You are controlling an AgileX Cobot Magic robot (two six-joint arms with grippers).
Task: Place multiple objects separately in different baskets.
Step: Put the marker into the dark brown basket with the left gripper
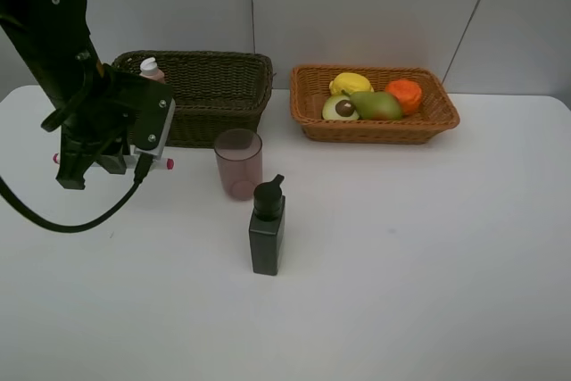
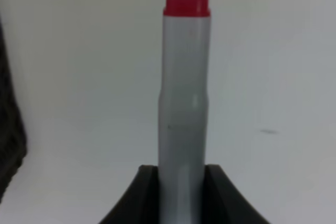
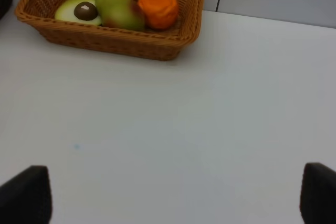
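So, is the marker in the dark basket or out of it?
Out. The marker sits between the fingers of the left gripper, over the white table, in front of the dark basket.

Clamped left hand, splayed right hand

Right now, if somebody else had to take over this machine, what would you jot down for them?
Left hand: shut on the white marker, in front of the dark basket.
Right hand: open, holding nothing, above the table.
Done: lemon, orange, pear and avocado half lie in the tan basket; the pink bottle is in the dark basket.
Left: the marker, plus the cup and pump bottle standing on the table, probably belong in the dark basket.
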